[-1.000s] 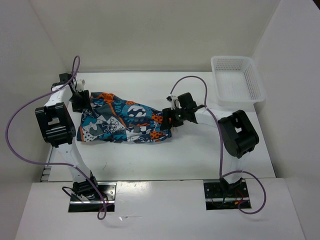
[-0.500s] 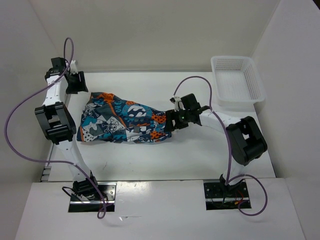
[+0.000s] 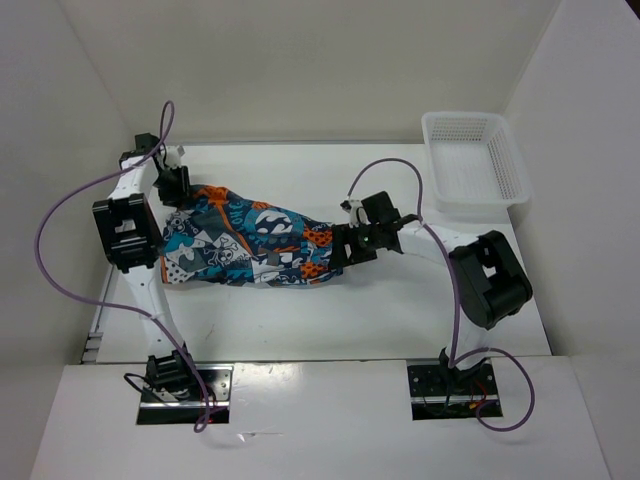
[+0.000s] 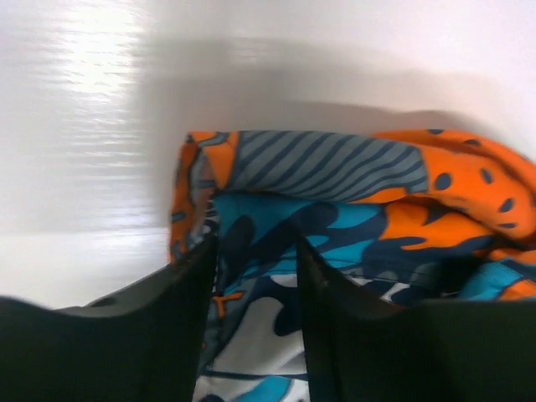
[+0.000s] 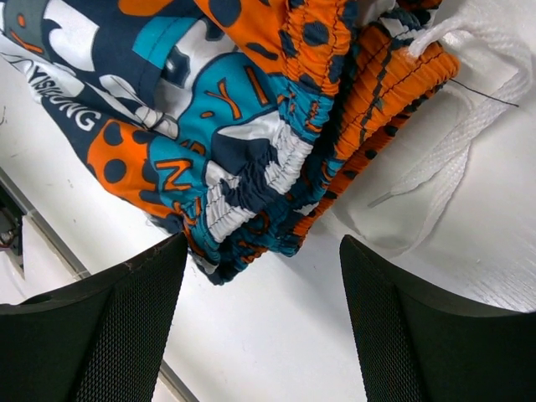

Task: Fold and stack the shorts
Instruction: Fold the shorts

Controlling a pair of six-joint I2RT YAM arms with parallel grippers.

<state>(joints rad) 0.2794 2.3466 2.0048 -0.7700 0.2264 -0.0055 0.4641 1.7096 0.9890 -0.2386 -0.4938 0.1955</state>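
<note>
One pair of shorts (image 3: 250, 245), one white mesh basket (image 3: 476, 204) and two grippers are counted. The shorts are spread flat across the left and middle of the white table (image 3: 330, 310) in the overhead view, well apart from the basket, which is set at the upper right.

The left gripper (image 3: 175, 186) is placed at the upper left edge of the shorts. In its wrist view the two dark fingers (image 4: 180, 327) are seen parted by a moderate gap, with the printed cloth showing between them just below an orange-edged corner of the cloth. Whether any cloth is pinched cannot be told.

The right gripper (image 3: 346, 244) is positioned at the right end of the shorts, by the gathered elastic waistband. In its wrist view the fingers (image 5: 126, 335) are spread wide at the lower corners of the frame, and nothing is held between them. A white drawstring (image 5: 456, 151) is seen lying on the table at the upper right.
</note>
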